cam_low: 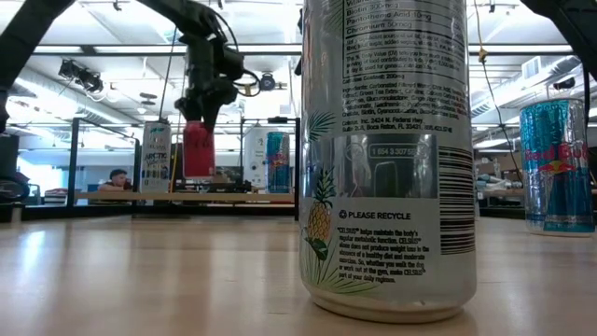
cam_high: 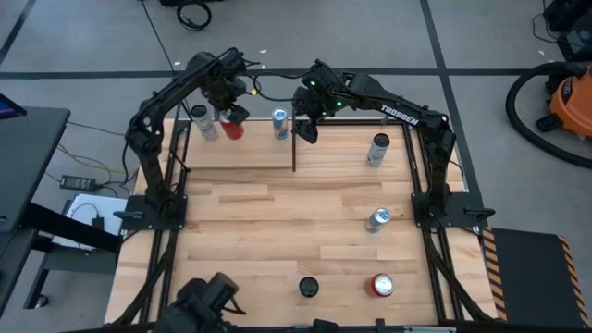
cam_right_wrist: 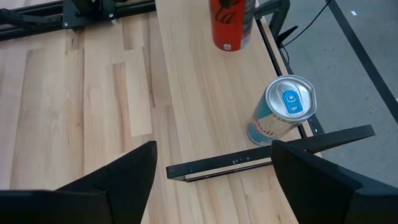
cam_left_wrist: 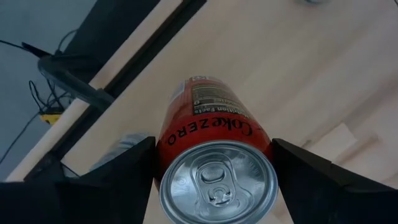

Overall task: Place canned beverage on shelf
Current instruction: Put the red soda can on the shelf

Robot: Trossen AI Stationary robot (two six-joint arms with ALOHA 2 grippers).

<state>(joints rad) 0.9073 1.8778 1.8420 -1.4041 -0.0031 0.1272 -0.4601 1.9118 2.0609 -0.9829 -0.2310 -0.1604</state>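
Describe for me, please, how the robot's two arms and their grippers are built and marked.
Both arms are dark, jointed links with thin cables along them. The right arm bears white TROSSEN lettering on its upper link and a small green light near the wrist. The left arm shows no lettering that I can read. The left gripper and the right gripper each have two broad, flat, matte-black fingers with angular edges.

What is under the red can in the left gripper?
Bare shelf board lies under the red can, which hangs above it, clamped in the left gripper. A white can and a blue can stand on either side. The spot directly beneath is hidden by the can.
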